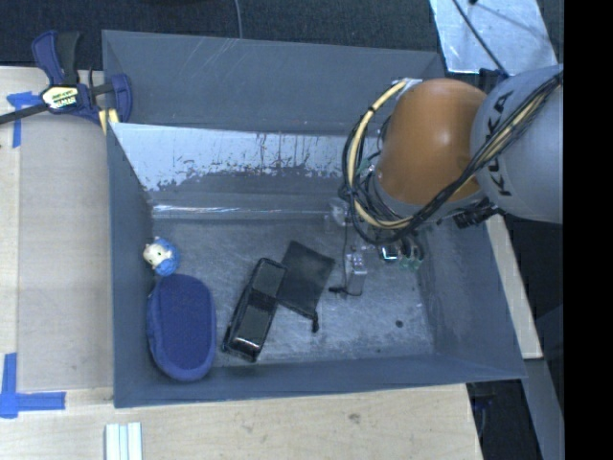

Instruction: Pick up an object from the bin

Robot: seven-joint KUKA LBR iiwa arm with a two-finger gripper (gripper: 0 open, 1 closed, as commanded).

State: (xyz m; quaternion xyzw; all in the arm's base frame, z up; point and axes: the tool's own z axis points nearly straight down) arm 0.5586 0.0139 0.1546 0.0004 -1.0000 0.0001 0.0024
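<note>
My gripper (356, 278) hangs low over the bin floor, right of the middle, under the arm's orange cover. Just to its left lies a flat black square piece (305, 276), tilted, with a thin black tail running toward the front. Against that piece's left side lies a long glossy black box-like thing (256, 310), angled toward the front left. The gripper is beside the square piece's right edge, and I see nothing in its grasp.
A blue oval padded thing (180, 326) lies in the front left corner. A small white, blue and yellow toy figure (159, 254) sits just behind it by the left wall. Bare floor lies right of the gripper and along the back wall.
</note>
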